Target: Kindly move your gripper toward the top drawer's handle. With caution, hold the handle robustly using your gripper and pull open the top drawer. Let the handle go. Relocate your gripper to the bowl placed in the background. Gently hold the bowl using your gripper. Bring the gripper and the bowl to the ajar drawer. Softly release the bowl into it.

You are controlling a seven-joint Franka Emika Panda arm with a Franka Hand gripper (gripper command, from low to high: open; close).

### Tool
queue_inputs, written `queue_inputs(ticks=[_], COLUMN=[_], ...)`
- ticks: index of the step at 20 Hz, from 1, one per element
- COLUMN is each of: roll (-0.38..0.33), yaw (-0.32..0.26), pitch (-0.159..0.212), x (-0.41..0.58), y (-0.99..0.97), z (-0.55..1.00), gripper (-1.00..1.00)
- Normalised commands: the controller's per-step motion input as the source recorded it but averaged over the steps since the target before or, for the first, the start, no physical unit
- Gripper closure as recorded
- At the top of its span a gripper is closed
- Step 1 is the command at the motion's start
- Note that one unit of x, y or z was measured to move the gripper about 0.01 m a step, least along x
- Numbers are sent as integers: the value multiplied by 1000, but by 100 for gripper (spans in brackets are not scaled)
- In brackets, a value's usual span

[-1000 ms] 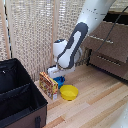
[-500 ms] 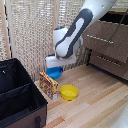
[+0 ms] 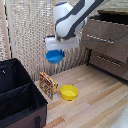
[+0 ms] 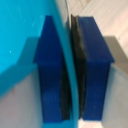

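Pinching small round bright blue bowl (image 3: 55, 56) by its thin rim, my white boxy gripper (image 3: 61, 47) clamped; probably light, rigid, slippery.

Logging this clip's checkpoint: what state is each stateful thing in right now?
claw: shut on the blue bowl's rim, raised.
blue bowl: held in the air, off the floor.
top drawer: pulled open.
yellow bowl: upright on the floor, empty.
black case: open.
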Motion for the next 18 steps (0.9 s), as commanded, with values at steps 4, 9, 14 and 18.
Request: queue_inputs(ticks=[4,9,14,18], roll=[-4,-75,-78,1], yaw=[-246,-259,-234,-189], pitch=[-7,1,22,40], x=[11,194,337,274], y=[107,38,-102,-424], z=[1000,1000,995,1000], gripper=[100,100,100,100])
